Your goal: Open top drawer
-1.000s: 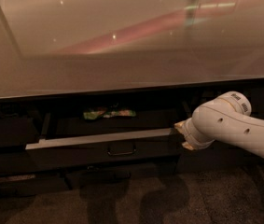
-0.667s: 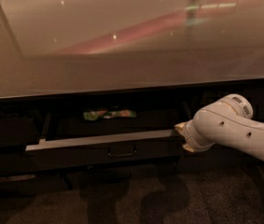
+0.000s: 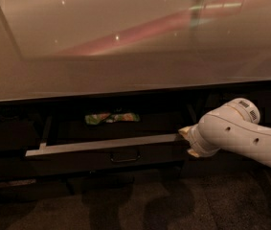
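Note:
The top drawer [image 3: 77, 158] stands pulled out from under the counter, with a dark front, a pale grey top rim [image 3: 101, 144] and a small loop handle [image 3: 124, 157] at its centre. A green snack packet [image 3: 111, 117] lies inside near the back. My gripper [image 3: 185, 139] is at the drawer's right front corner, at the end of the white arm [image 3: 235, 133] that comes in from the right. Its fingertips show just past the wrist.
A glossy beige countertop [image 3: 135, 47] spans the view above the drawer. Dark cabinet fronts [image 3: 10, 138] flank the drawer on the left and right. A dark speckled floor [image 3: 140, 205] lies below.
The drawer has slid slightly further out and the arm has eased back with it; otherwise little differs.

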{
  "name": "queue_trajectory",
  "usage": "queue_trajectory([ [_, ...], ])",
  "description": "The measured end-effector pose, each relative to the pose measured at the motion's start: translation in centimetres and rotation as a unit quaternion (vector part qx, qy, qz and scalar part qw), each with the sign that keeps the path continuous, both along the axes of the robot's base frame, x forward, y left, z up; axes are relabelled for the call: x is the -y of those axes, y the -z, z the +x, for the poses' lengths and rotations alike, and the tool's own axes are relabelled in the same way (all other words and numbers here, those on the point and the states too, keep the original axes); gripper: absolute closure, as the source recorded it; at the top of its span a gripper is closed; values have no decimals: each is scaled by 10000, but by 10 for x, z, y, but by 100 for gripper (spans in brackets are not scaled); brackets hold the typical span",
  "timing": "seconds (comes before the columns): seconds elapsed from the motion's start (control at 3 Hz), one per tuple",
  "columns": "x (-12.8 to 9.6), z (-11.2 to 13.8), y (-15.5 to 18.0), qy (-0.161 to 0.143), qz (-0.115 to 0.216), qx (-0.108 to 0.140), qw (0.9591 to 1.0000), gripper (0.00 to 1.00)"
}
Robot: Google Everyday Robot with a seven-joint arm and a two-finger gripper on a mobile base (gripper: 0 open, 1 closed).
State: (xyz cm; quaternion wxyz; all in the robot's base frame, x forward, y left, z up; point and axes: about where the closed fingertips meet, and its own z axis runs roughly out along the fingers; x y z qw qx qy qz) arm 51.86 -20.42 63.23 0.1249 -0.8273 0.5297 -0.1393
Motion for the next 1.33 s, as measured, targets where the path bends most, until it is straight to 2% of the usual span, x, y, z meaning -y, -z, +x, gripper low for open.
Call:
queue_trajectory([
  [1.0,-4,-5,-15,34,16,258,9997,100],
  [1.33,-4,-6,-16,36,22,264,9996,100],
])
